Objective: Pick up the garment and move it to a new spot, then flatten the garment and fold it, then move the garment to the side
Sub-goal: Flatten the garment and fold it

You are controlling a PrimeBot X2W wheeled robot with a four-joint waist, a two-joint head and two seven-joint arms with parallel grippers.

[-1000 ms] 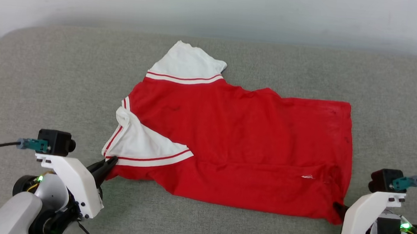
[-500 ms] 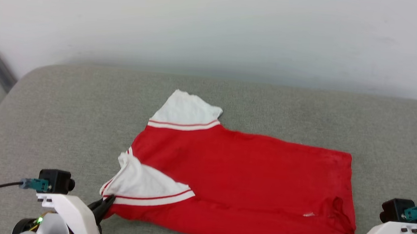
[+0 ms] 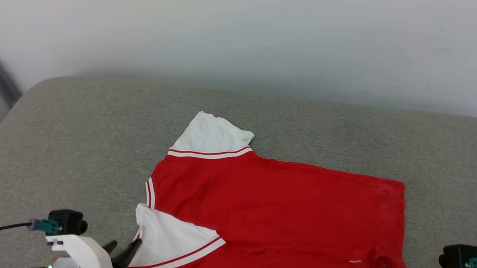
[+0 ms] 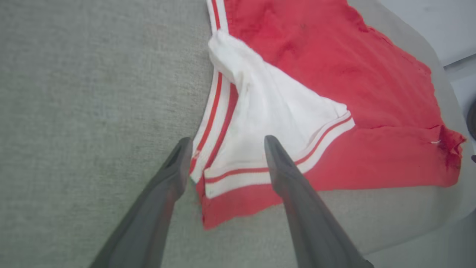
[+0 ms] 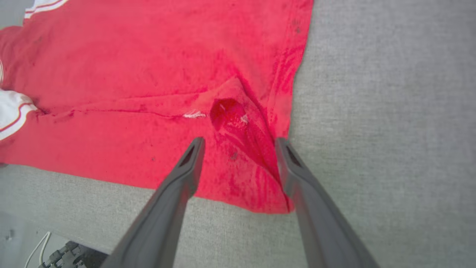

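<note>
Red jersey tee w/ white sleeves point(image 3: 275, 205): left gripper point(image 4: 227, 141) & right gripper point(image 5: 240, 141) wide open, empty; imo unfold tucked sleeve point(image 4: 275, 111) first.

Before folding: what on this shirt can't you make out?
Near edge of the garment: head view, cut off by the picture's bottom.
Its underside: its own cloth covers it.
Tuck in the near sleeve: left wrist view, overlapping cloth.
Inside the puckered hem corner: right wrist view, bunched cloth.
</note>
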